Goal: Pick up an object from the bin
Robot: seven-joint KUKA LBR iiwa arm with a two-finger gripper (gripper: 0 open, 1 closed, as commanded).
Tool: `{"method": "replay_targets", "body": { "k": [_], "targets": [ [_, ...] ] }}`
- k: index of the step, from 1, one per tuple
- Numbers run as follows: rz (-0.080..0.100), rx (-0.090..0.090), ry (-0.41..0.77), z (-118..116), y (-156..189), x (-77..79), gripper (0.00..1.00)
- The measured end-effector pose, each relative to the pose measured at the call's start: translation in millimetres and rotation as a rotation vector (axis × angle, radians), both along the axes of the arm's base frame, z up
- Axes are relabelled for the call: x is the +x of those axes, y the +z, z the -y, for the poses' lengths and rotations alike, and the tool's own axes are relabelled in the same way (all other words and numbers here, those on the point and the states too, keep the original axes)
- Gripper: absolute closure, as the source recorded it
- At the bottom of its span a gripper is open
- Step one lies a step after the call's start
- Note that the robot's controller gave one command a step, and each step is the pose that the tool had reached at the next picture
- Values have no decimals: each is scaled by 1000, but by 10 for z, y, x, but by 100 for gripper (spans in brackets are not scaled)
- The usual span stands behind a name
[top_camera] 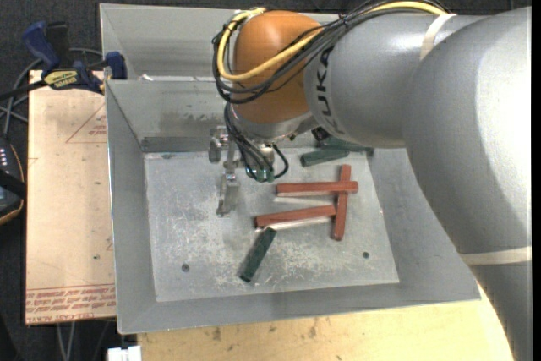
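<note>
While the big grey arm [423, 72] leans in from the right and bends down over the bin [127, 182], its wrist, under an orange cover [269, 68] looped with yellow and black cables, sits above the back middle of the floor. From there the tool [225, 207] hangs almost straight down, its tip low over bare, scuffed metal left of centre. Whether it is spread or pressed together I cannot tell from here, and I see nothing in it.

Just to its right lie three red-brown sticks: an upper stick [317, 188] lying crosswise, a lower stick [294, 220] roughly parallel to it with a pale strip along its edge, and an upright stick [342, 203] crossing both at their right ends. The lower stick's left end is the nearest thing to the tool, yet apart from it. A dark green block [257, 254] lies tilted nearer the front, below the sticks. Another dark green piece [325, 155] shows partly from under the arm, behind the sticks.
</note>
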State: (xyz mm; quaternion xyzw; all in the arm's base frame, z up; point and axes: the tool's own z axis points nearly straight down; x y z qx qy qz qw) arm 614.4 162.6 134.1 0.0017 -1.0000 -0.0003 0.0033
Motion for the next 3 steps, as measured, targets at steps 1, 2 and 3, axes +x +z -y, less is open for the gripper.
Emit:
{"method": "replay_targets", "body": {
  "k": [1,2,3],
  "targets": [
    [-3,-2,13,716,-648,-376,0],
    [12,-1,199,1235,-540,-85,0],
    [10,2,258,1298,-627,-385,0]
  ]
}}
